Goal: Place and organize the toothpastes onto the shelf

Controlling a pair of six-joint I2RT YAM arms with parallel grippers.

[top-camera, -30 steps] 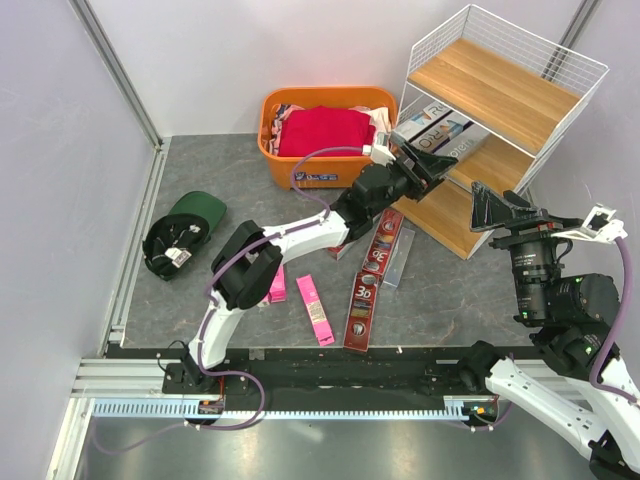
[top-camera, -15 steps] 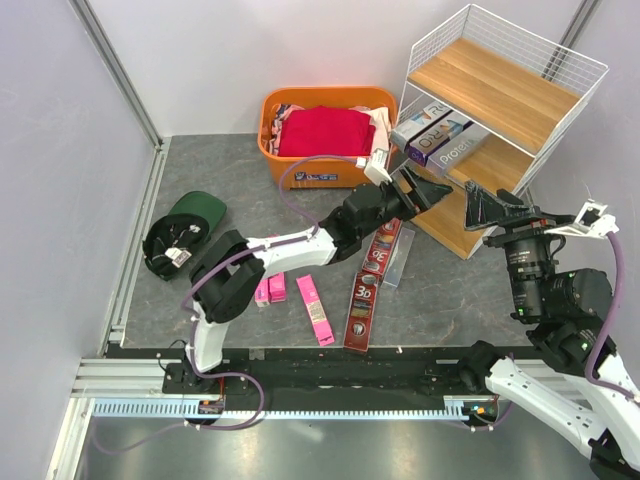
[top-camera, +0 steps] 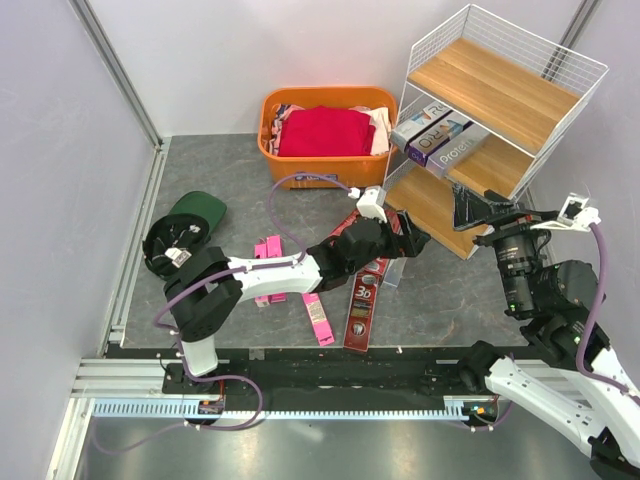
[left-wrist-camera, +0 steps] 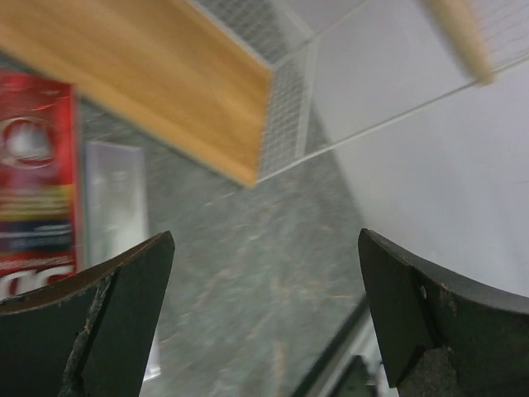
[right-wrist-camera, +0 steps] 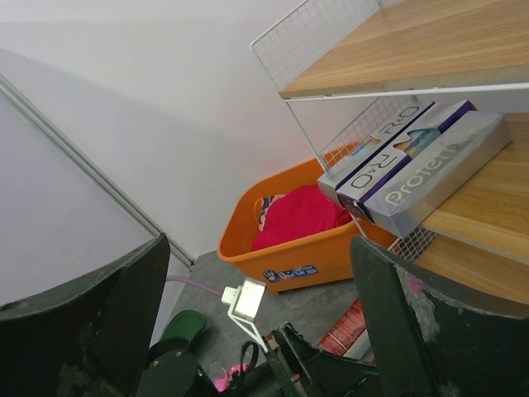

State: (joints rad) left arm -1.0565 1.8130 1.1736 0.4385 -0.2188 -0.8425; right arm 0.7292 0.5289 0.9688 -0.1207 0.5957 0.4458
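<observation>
On the shelf (top-camera: 560, 60), the top board (top-camera: 495, 90) lies bare, and the middle board (top-camera: 508, 166) is free right of the three toothpastes (top-camera: 440, 138) at its left end. The left gripper (top-camera: 415, 240) and right gripper (top-camera: 468, 210), both spread, crowd the front of the bottom board (top-camera: 430, 200); the orange basket (top-camera: 300, 172) stands just left.

Shelf (top-camera: 500, 92) middle board carries 3 toothpastes (top-camera: 441, 138).

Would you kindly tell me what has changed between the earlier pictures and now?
The left gripper drew back from the front of the shelf toward the arms. It is now open and empty, low over the red boxes on the table. The right gripper shifted slightly left, staying open. The basket and cap stayed put.
</observation>
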